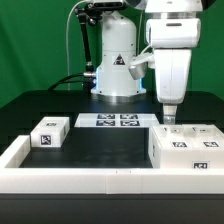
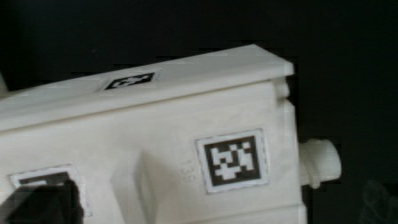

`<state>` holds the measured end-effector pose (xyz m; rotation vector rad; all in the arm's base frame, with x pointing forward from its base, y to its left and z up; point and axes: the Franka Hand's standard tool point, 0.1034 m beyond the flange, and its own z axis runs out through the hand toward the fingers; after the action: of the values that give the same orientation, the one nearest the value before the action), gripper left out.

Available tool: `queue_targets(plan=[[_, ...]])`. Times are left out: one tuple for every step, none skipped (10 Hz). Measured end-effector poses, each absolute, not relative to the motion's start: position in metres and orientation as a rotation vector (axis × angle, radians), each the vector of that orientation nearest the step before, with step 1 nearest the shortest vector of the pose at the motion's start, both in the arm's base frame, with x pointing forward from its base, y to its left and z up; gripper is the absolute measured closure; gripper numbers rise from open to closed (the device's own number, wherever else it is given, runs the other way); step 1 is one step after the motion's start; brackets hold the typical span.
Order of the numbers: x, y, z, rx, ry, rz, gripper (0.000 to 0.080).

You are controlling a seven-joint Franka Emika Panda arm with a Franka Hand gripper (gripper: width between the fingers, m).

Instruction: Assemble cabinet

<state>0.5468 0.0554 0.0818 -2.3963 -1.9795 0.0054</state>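
The cabinet (image 1: 186,146) is a large white box with black-and-white tags, standing on the black table at the exterior view's right, against the front rail. My gripper (image 1: 168,117) points straight down, with its fingertips at or just above the cabinet's top near its far left corner. In the wrist view the cabinet (image 2: 160,130) fills the picture at close range, showing tags and a round peg (image 2: 322,162) on its side. My fingers do not show clearly, but they are open. A small white tagged block (image 1: 50,133) lies on the table at the exterior view's left.
The marker board (image 1: 119,121) lies flat at the middle of the table in front of the arm's base (image 1: 116,60). A long low white rail (image 1: 80,177) edges the table's front and left side. Cables hang behind the base.
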Motion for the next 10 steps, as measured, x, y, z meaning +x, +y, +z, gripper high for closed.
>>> queue_targets(plan=[[0.547, 0.056, 0.082, -2.488, -1.862, 0.007, 0.0002], [0.547, 0.056, 0.082, -2.544, -1.784, 0.009, 0.0002], [0.547, 0.056, 0.082, -2.602, -1.699, 0.004, 0.0002], [0.545, 0.056, 0.082, -2.727, -1.496, -0.032, 0.0002], [0.541, 0.056, 0.083, -2.832, -1.298, -0.063, 0.0002], [0.537, 0.059, 0.083, -2.895, -1.152, -0.094, 0.0002], [0.531, 0.061, 0.080, -2.949, -0.947, -0.087, 0.0002], [0.532, 0.063, 0.080, -2.979, -0.798, -0.086, 0.0002], [0.532, 0.065, 0.080, -2.999, -0.659, -0.083, 0.0002], [0.531, 0.068, 0.080, -3.013, -0.519, -0.078, 0.0002]])
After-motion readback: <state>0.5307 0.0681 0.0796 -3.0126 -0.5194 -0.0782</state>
